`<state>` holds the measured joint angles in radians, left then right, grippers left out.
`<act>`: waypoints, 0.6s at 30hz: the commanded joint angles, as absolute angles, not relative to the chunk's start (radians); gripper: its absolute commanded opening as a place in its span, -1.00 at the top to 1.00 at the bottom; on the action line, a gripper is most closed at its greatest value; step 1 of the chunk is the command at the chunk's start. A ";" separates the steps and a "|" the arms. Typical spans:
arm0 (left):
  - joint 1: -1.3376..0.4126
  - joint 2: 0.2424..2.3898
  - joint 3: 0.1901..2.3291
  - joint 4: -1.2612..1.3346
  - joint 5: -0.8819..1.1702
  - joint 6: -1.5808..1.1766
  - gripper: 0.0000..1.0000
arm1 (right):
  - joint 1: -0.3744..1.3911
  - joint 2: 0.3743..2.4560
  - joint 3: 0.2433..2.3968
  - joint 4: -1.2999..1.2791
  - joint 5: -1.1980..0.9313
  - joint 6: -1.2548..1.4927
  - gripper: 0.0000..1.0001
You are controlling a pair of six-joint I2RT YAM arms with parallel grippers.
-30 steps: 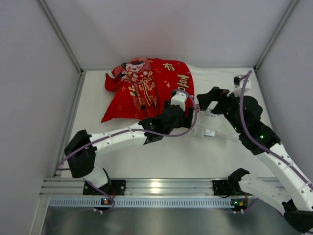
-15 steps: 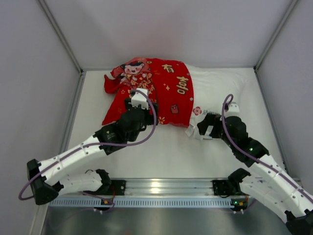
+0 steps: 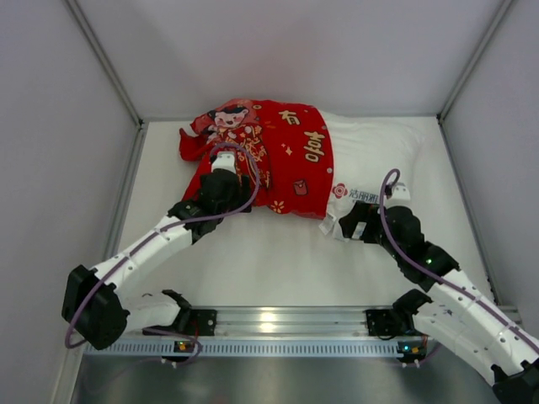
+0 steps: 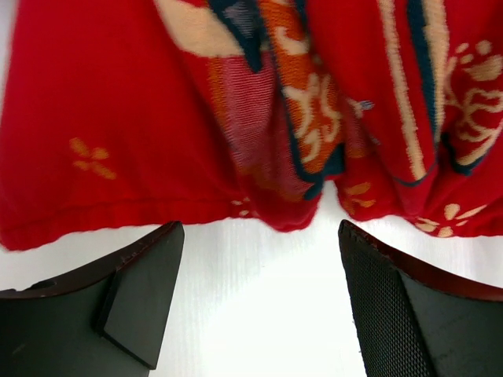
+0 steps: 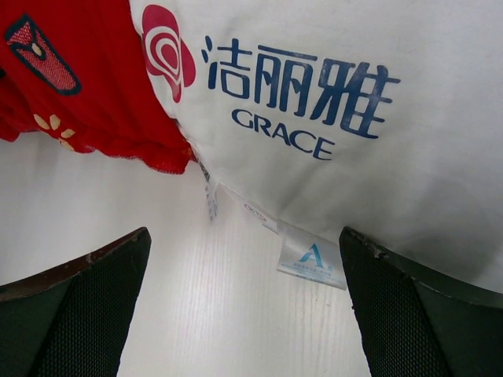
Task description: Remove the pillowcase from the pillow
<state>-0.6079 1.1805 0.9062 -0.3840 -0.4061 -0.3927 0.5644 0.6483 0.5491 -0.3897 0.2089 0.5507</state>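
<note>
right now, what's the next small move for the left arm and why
Probably nudge the left gripper forward and close on the pillowcase hem: its jaws stand open just short of that red edge, holding nothing, and the pillow is half uncovered.

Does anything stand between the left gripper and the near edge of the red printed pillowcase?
Nothing visible does. In the left wrist view, only bare white table lies between the open left gripper and the near hem of the bright red printed fabric pillowcase.
</note>
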 commanded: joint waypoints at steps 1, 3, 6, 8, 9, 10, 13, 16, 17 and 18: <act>-0.601 1.215 0.897 -0.220 -0.315 -0.382 -0.66 | 0.555 0.638 0.539 -0.325 0.219 0.543 -0.99; -0.595 1.256 0.897 -0.164 -0.282 -0.370 -0.66 | 0.555 0.634 0.531 -0.318 0.219 0.538 -0.99; -0.575 1.328 0.897 -0.086 -0.233 -0.364 -0.52 | 0.555 0.612 0.523 -0.324 0.238 0.537 -0.99; -0.560 1.365 0.905 -0.084 -0.230 -0.376 0.02 | 0.555 0.592 0.522 -0.340 0.271 0.535 -0.99; -0.543 1.391 0.914 -0.098 -0.247 -0.383 0.65 | 0.555 0.572 0.523 -0.371 0.287 0.535 -0.99; -0.535 1.396 0.916 -0.112 -0.259 -0.397 1.00 | 0.555 0.560 0.529 -0.389 0.310 0.538 -0.99; -0.522 1.367 0.897 -0.135 -0.310 -0.403 1.00 | 0.555 0.500 0.534 -0.445 0.434 0.551 -0.99; -0.523 1.315 0.890 -0.146 -0.333 -0.396 1.00 | 0.548 0.460 0.555 -0.492 0.515 0.574 -0.99; -0.522 1.289 0.888 -0.149 -0.336 -0.396 1.00 | 0.543 0.457 0.563 -0.503 0.559 0.583 -0.99; -0.523 1.276 0.887 -0.156 -0.339 -0.396 1.00 | 0.532 0.457 0.571 -0.511 0.572 0.583 -0.99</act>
